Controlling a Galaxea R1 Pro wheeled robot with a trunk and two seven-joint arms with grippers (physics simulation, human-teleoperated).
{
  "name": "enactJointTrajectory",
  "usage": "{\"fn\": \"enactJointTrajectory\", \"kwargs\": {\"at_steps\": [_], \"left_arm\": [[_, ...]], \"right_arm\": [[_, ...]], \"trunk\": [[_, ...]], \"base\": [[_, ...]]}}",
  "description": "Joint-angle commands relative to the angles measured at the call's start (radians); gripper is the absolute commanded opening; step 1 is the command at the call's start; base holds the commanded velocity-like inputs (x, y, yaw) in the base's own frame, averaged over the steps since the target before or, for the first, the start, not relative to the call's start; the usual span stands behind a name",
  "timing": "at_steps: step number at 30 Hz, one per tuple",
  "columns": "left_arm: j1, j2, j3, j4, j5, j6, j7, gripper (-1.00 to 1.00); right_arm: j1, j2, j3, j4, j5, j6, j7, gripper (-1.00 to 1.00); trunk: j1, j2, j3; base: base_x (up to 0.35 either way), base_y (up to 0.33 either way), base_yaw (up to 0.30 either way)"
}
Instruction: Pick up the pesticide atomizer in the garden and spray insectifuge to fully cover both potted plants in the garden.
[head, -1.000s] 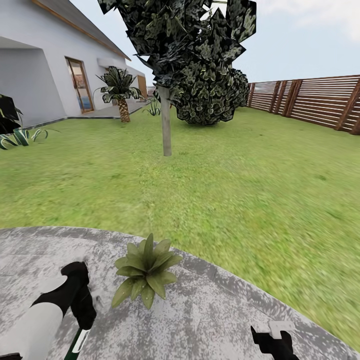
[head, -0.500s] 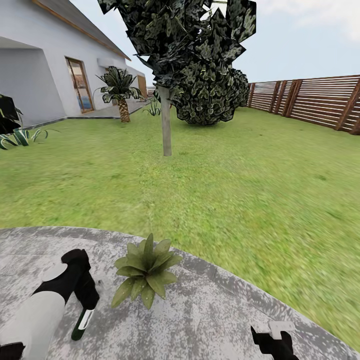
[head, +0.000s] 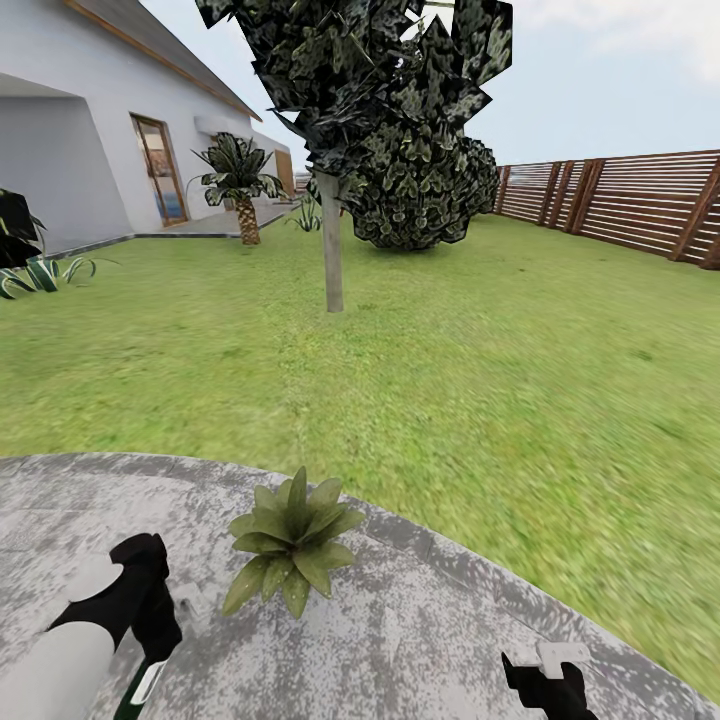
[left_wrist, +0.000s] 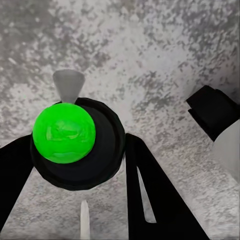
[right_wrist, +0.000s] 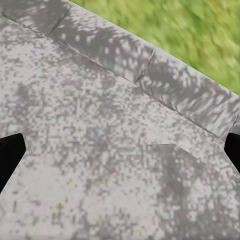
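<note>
the left gripper, clamped on the pesticide atomizer, has dropped lower beside the potted plant; likely re-aiming. right gripper spread apart.

The left gripper clasped the pesticide atomizer between its dark fingers; the pale spray nozzle pointed over grey stone paving.

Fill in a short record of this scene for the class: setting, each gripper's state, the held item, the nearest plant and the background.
setting: grey stone paving beside lawn
left gripper: shut on the pesticide atomizer
right gripper: open, over paving
potted plant: on paving, just right of the left gripper
background: tree, dark bush, wooden fence, house
</note>
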Motion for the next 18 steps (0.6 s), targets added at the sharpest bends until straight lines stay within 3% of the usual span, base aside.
{"fn": "enactJointTrajectory", "kwargs": {"at_steps": [1,14,18], "left_arm": [[0.002,-0.004,0.004,-0.003,-0.005,0.011,-0.004,-1.00],[-0.012,-0.032,0.001,-0.019,-0.006,0.022,0.000,-1.00],[-0.006,-0.037,0.002,-0.008,-0.005,0.019,0.047,-1.00]], "right_arm": [[-0.001,0.001,-0.009,-0.002,0.005,-0.004,0.008,1.00],[-0.001,0.001,-0.009,-0.002,0.005,-0.003,0.009,1.00],[-0.001,0.001,-0.009,-0.002,0.005,-0.004,0.009,1.00]], "trunk": [[0.000,0.000,-0.001],[0.000,0.000,-0.001],[0.000,0.000,-0.001]], "base": [[0.000,0.000,0.000],[0.091,0.075,0.000],[0.001,0.001,0.000]]}}
